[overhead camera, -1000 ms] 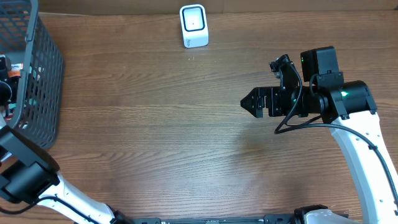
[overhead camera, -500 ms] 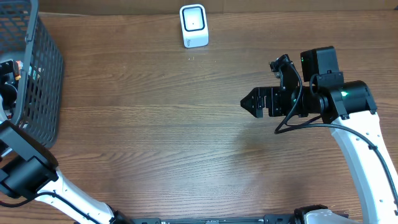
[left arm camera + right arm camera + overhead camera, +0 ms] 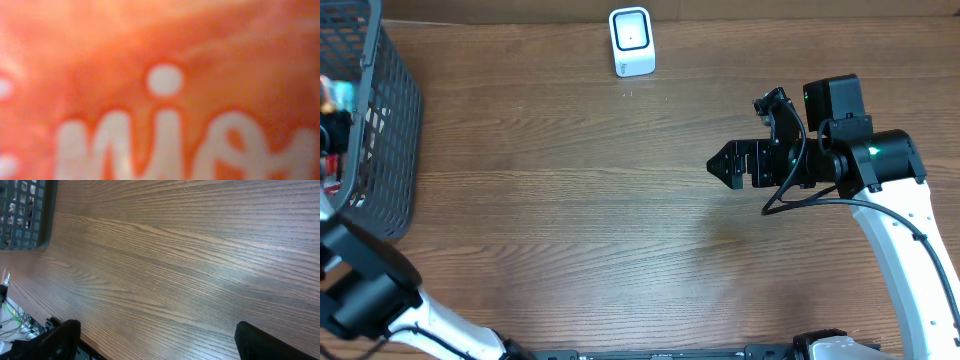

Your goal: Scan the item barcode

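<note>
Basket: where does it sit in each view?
Overhead: basket at the far left edge, upper half.
Left wrist: not in it; a blurred orange packet fills the picture.
Right wrist: basket in the top left corner.
Shared landmark: the wooden table, seen overhead and from the right wrist.

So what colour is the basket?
The basket is dark grey, seen best from overhead.
</note>
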